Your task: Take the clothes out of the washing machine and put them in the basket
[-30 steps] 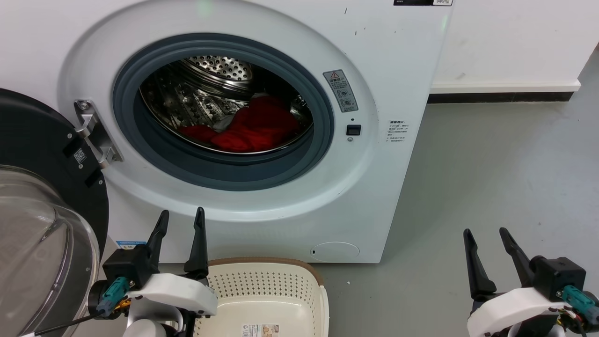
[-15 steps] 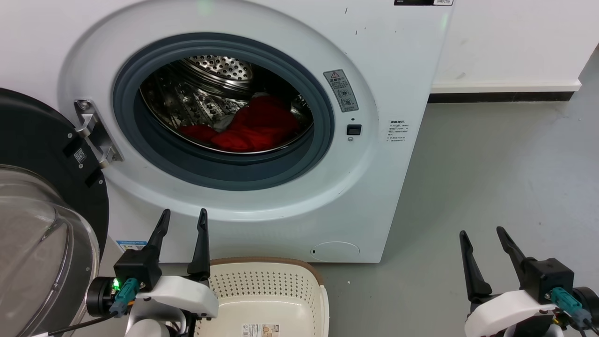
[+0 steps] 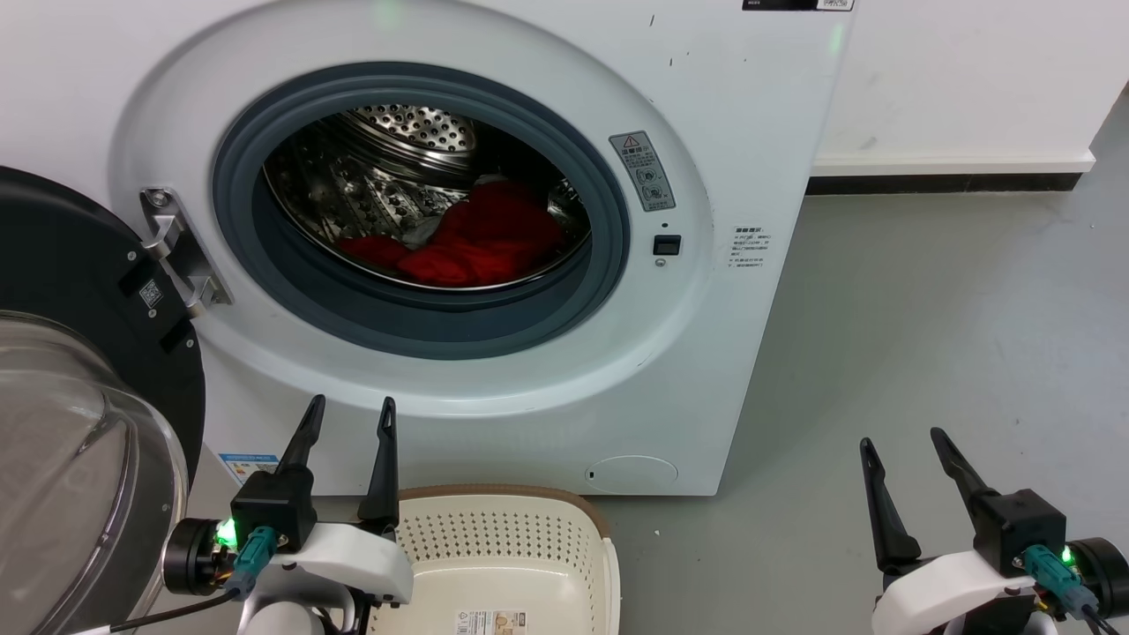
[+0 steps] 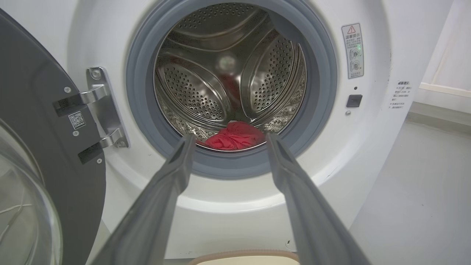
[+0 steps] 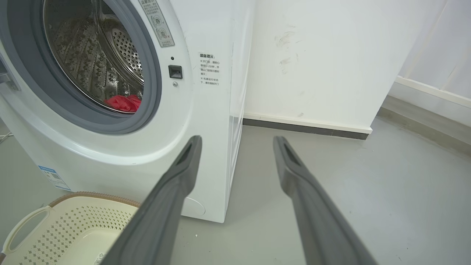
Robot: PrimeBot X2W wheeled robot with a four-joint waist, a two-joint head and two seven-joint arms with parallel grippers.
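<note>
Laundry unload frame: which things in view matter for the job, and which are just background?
Job:
- red clothes, lying in the drum
- washing machine, porthole door swung open
- basket, on the floor in front of the machine
- left gripper and right gripper, both open, holding nothing

Background:
- warning sticker
- hinge
- skirting board
- grey floor

Sticker [image 3: 642, 171] on washing machine [image 3: 750, 132]: warning triangle [image 3: 631, 141]; lettering seems unreadable.
</note>
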